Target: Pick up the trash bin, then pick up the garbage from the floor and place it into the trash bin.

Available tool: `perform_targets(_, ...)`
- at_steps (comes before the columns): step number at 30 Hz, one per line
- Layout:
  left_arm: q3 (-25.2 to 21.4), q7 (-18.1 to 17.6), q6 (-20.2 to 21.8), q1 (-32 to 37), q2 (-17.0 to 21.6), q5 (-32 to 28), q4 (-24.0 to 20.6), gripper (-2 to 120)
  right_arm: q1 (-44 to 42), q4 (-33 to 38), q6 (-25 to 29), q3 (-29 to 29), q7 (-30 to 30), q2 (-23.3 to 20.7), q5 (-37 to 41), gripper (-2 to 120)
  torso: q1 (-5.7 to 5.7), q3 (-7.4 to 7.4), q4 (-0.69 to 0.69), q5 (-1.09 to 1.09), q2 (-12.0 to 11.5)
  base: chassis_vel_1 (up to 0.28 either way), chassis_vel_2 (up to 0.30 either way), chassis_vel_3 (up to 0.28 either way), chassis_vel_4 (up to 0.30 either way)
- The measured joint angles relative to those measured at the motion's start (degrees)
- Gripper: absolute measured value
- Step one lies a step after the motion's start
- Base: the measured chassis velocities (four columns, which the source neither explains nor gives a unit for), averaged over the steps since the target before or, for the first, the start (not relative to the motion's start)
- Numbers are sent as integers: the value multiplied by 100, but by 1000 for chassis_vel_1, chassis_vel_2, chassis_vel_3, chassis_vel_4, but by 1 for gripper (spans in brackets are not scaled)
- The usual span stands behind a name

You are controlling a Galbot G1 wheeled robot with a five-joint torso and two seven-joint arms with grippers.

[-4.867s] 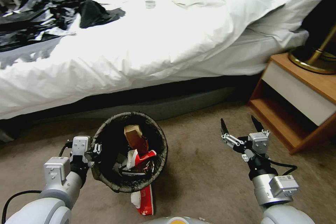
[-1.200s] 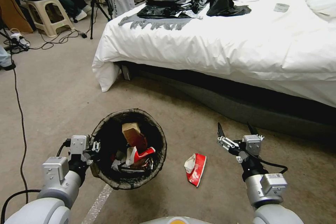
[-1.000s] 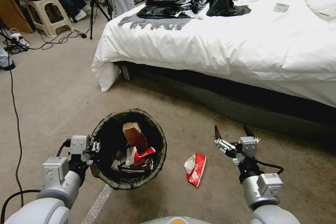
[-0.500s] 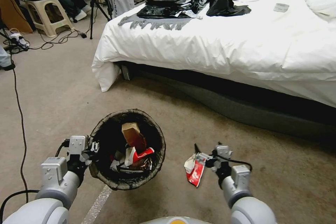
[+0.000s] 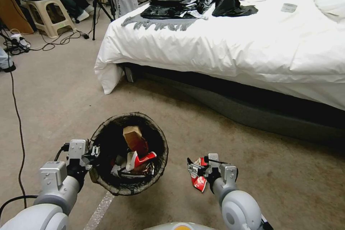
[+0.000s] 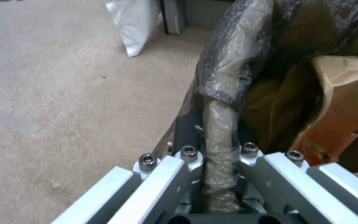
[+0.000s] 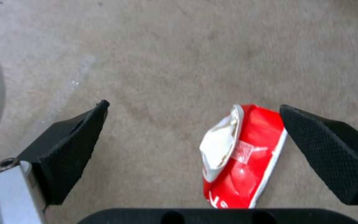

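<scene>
- The right gripper (image 7: 195,146), its black textured fingers (image 7: 69,155) spread wide, hangs above the flattened red-and-white carton (image 7: 239,158) lying on the beige carpet (image 7: 179,56).
- Risk: the carton sits close to one finger, not midway, so closing could nudge it aside or catch just an edge; being flat, it may slide out.
- The left gripper (image 5: 94,151) is clamped on the rim of the small round bin lined with a dark bag (image 5: 160,161), held beside the carton; a tilt could spill the brown paper bag (image 5: 134,140) inside.
- The right wrist view shows the carton off-centre between the fingers, which the head view partly hides behind the arm.
- The left wrist view shows the pinched, film-wrapped rim.
- The head view shows the white bed (image 5: 251,50) beyond.
</scene>
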Motion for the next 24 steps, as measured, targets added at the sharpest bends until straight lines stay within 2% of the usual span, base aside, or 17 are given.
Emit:
perform_targets(10, -87, -3, 19, 56, -6, -42, 0, 1, 112, -391, -62, -58, 220, 72, 245, 100, 0, 0, 0, 0, 0, 0, 0, 0, 0)
perform_targets(24, -89, -4, 35, 64, -1, -74, 0, 1, 194, -531, -83, -131, 260, 121, 278, 100, 0, 0, 0, 0, 0, 0, 0, 0, 0)
